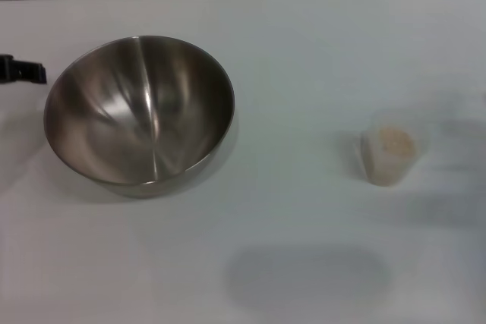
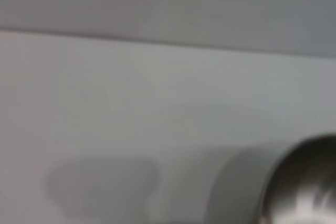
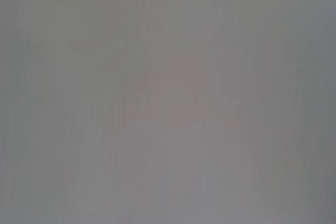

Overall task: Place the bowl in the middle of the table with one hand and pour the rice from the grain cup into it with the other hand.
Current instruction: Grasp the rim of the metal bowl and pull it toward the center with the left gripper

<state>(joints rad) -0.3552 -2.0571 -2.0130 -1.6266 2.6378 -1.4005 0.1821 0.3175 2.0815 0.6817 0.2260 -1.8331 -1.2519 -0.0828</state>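
A plain white matte table [image 1: 304,51] fills the head view; a large round brushed stainless-steel mixing bowl [image 1: 139,111] sits left of centre in the frame, upright and empty; a small clear plastic grain cup [image 1: 389,153] stands well apart at the right of the frame, holding pale beige rice [image 1: 395,140]. At the far left edge, just beside the bowl's rim, the black left gripper [image 1: 21,70] pokes into view; whether its jaws are wide or narrow cannot be told. The right gripper is not in view. The bowl lies directly to the right of the left gripper in the frame, so that arm appears nearer to it; the left wrist view shows the bowl's edge [image 2: 307,184].
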